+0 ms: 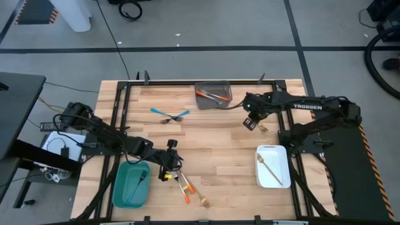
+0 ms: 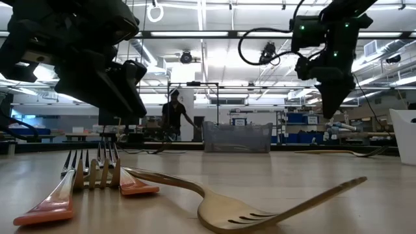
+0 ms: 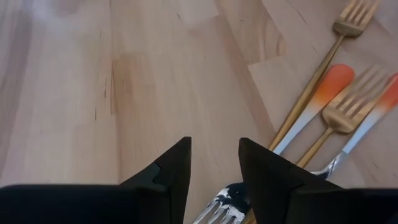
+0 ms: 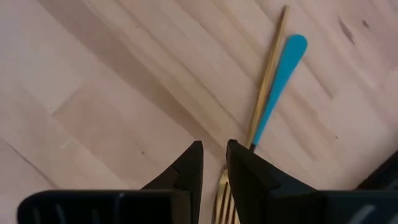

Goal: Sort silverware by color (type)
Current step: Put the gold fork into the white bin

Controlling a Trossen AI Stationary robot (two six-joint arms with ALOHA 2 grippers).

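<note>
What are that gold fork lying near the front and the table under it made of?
The gold fork looks like metal with a matte brushed gold finish, though coated plastic can't be excluded. The table looks like pale wood: visible grain and joined planks.

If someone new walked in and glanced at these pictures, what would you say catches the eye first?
Probably the tangle of orange-handled and gold forks at the table's near edge, with the left claw hovering open right over it, beside the teal bin. Next, the right claw at the far side, over a gold piece near the grey bin. The two crossed blue pieces mid-table stand out too.
</note>
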